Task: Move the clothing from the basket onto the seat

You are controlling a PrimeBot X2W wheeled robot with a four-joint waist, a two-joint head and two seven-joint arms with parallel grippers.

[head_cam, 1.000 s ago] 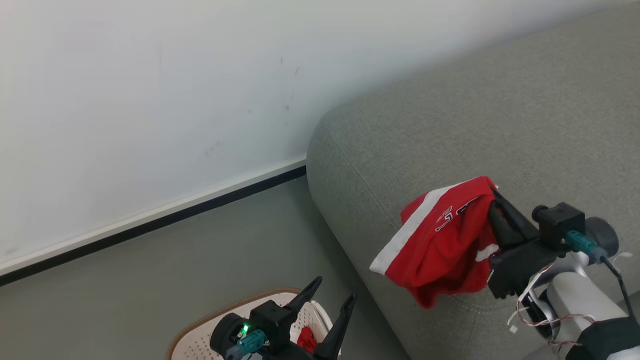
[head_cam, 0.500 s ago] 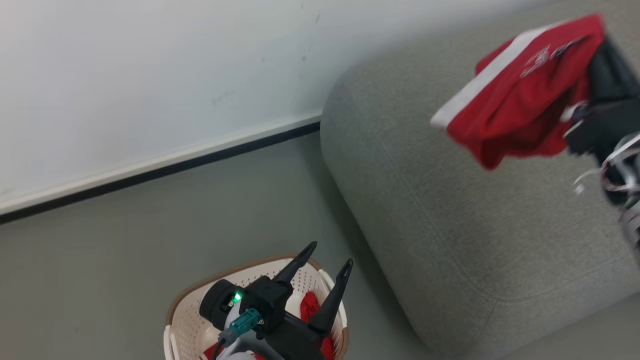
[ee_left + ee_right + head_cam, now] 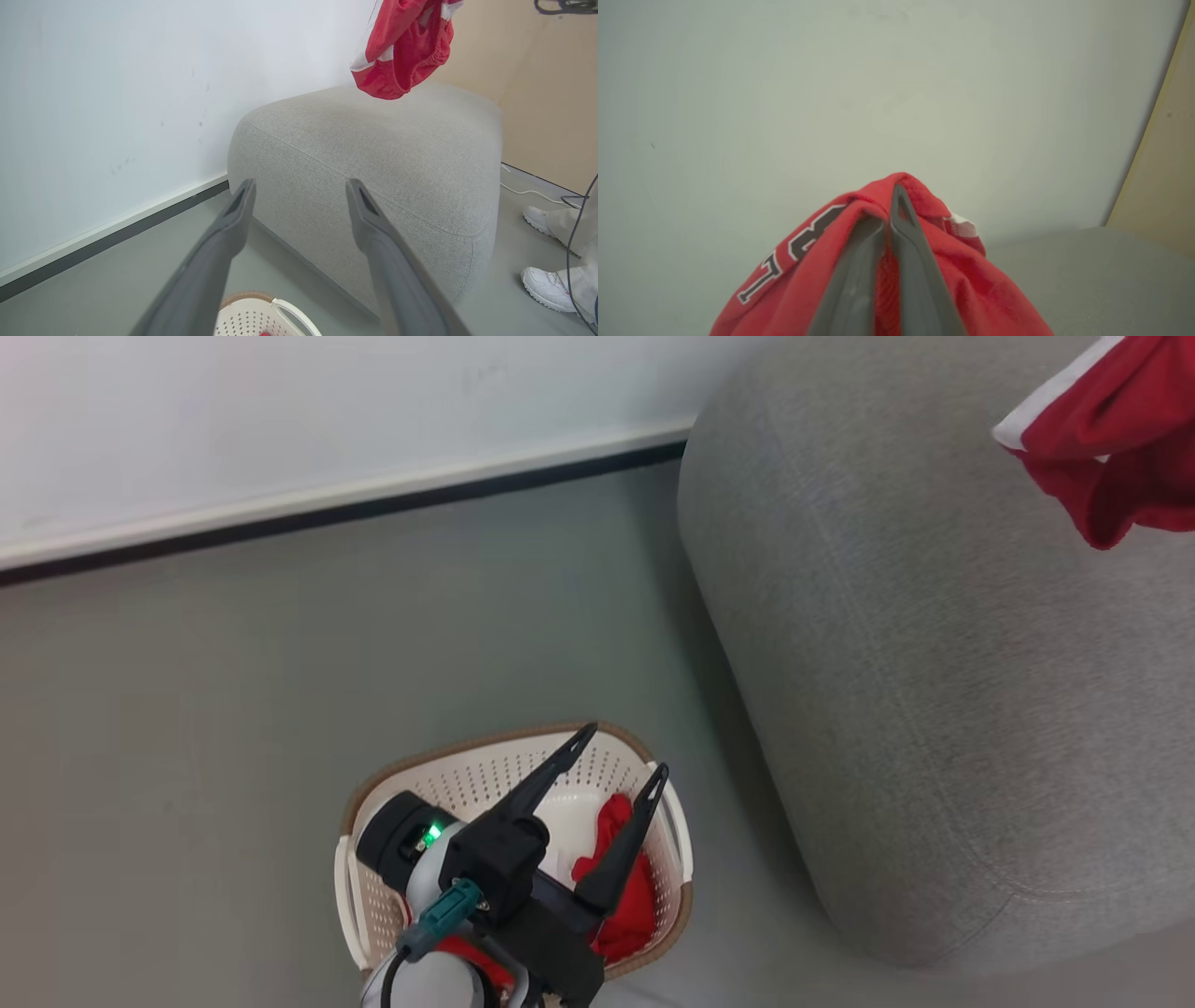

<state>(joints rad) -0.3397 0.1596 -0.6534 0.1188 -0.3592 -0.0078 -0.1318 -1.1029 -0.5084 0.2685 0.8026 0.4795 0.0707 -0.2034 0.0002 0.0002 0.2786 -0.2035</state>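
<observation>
Softness rules: our right jaws pinch the limp, light red white-striped garment [image 3: 1130,439] upper right by a bunched fold; left jaws gape wide.

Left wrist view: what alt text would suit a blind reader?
A red garment hangs in the air above a grey seat against a white wall. The open left end effector points toward the seat, a white basket just below.

Red garment [image 3: 1120,448] cut off at head view's top-right corner; basket [image 3: 467,784] partly hidden behind left end effector [image 3: 626,748].
</observation>
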